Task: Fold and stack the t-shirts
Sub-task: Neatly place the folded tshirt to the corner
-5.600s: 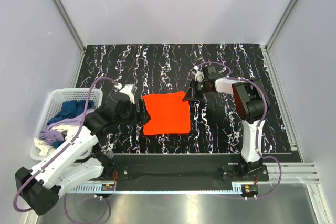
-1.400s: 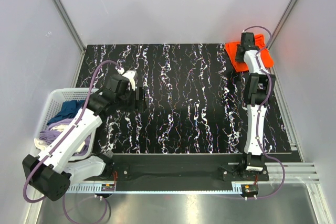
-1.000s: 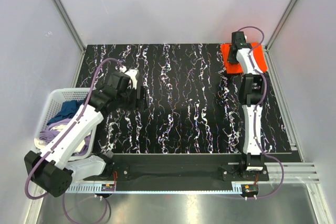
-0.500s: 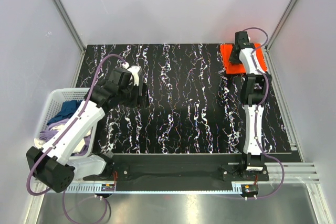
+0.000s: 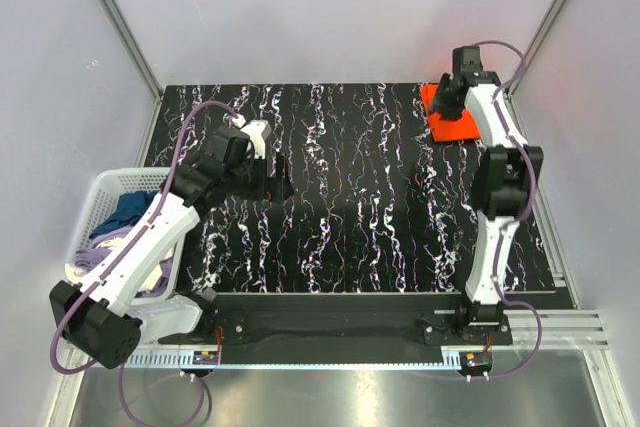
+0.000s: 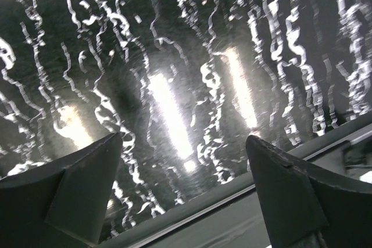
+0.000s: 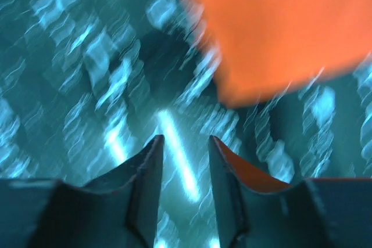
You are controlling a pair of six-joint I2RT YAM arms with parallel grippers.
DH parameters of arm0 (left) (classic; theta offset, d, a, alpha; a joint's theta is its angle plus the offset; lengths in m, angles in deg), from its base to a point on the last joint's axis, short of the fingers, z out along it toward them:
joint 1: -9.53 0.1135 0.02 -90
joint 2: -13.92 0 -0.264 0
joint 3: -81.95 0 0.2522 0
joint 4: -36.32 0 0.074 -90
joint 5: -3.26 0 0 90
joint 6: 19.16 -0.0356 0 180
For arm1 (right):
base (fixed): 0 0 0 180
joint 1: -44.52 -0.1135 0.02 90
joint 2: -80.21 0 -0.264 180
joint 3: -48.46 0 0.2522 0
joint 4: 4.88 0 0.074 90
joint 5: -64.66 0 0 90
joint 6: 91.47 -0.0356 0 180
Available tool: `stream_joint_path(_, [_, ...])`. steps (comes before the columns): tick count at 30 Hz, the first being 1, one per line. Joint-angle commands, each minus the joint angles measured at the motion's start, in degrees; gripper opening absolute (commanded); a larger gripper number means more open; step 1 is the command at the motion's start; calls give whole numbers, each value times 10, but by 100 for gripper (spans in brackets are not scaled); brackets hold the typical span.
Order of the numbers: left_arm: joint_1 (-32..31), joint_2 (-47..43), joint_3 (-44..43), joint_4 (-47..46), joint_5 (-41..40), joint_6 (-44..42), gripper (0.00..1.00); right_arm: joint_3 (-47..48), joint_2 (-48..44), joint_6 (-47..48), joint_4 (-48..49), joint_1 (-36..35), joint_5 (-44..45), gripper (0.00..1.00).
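The bright orange t-shirt [image 5: 457, 128] lies folded at the table's far right corner. My right gripper [image 5: 446, 105] hovers over its left part. In the right wrist view the orange t-shirt [image 7: 279, 27] fills the upper right, and the right gripper [image 7: 185, 140] is open just short of the cloth's edge, with only table between the fingers. My left gripper [image 5: 282, 175] hangs over the left middle of the table. In its own view the left gripper [image 6: 183, 143] stands wide open and empty. Navy [image 5: 133, 212], lavender [image 5: 100, 258] and cream [image 5: 80, 273] t-shirts lie in the basket.
A white plastic basket [image 5: 104, 185] stands at the table's left edge beside the left arm. The black marbled tabletop [image 5: 360, 207] is walled by a metal frame and pale panels. The table's rail [image 6: 192, 213] crosses the bottom of the left wrist view.
The right gripper has opened and let go of the orange t-shirt after carrying it to the far right corner. The left gripper's jaws have spread wider.
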Motion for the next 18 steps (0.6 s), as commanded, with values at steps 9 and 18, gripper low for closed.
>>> stream_joint_path(9, [3, -82, 122, -164, 60, 177, 99, -684, -554, -121, 190, -135, -241, 100])
stream_joint_path(18, [3, -358, 421, -325, 68, 360, 99, -1041, -871, -318, 343, -135, -294, 100])
